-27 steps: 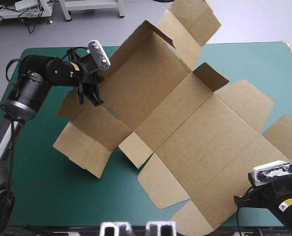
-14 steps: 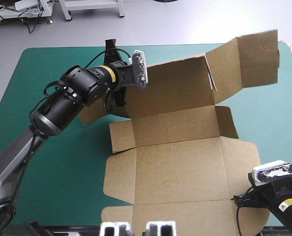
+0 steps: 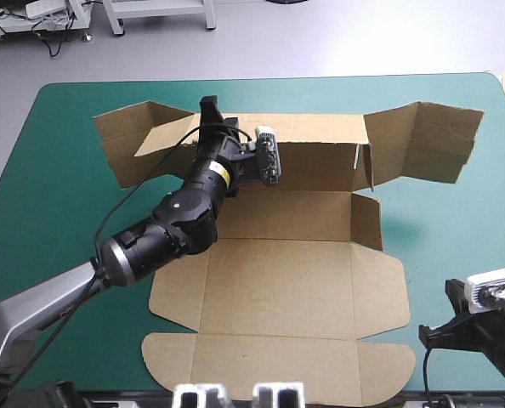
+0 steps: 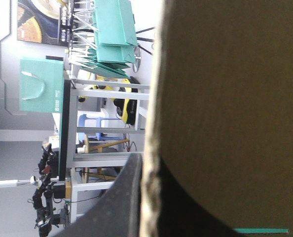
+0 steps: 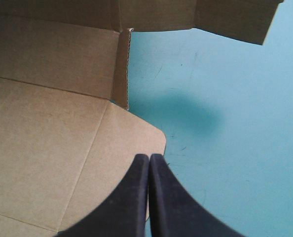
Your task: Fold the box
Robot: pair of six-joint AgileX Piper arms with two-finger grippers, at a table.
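Teal-green worktop (image 3: 57, 195) is carrying the brown box (image 3: 295, 280); left pincer (image 3: 208, 109), clamping its twelve-o'clock wall (image 3: 312, 161), should be lifting squarely; right pincer (image 5: 149, 159) is moving clenched, empty, at five o'clock.

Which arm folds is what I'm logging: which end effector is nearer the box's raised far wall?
Left. The left end effector grips the box by its raised far wall; the right end effector, shut, is at the flat panel's right edge, far from that wall.
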